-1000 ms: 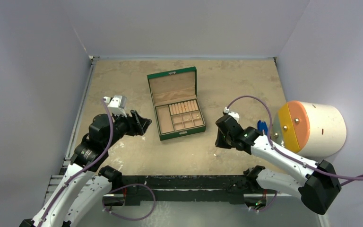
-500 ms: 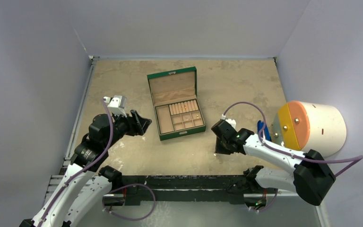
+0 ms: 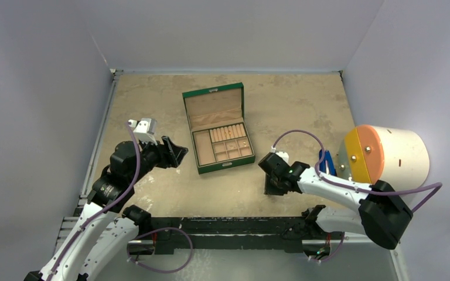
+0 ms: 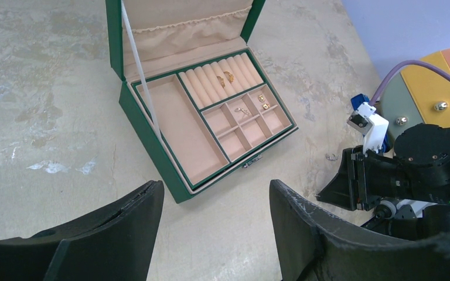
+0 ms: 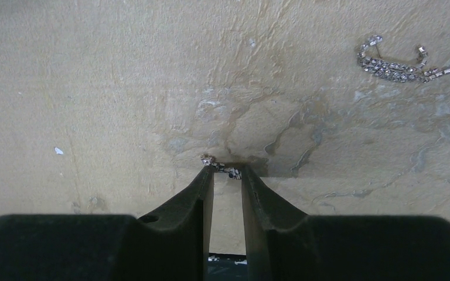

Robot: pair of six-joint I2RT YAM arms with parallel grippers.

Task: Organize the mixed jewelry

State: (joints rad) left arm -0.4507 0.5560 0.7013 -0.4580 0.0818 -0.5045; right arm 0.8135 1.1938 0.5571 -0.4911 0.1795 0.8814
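The green box (image 3: pixel 218 129) lies open mid-table, with gold rings (image 4: pixel 225 77) in its roll row and small studs (image 4: pixel 262 100) in its compartments. My right gripper (image 5: pixel 227 170) points down with its tips at the table, right of the box's front corner (image 3: pixel 270 184). Its jaws stand a narrow gap apart. A tiny sparkly silver piece (image 5: pixel 228 171) lies across the tips; whether it is pinched does not show. A second sparkly silver piece (image 5: pixel 401 64) lies loose on the table beyond. My left gripper (image 4: pixel 214 187) hangs open and empty left of the box (image 3: pixel 179 153).
A blue clip-like tool (image 3: pixel 325 159) lies by a big white cylinder (image 3: pixel 401 161) with a yellow and orange face, at the right wall. Walls close in three sides.
The right gripper has moved toward the near edge, coming down to the table. The left arm has not moved.
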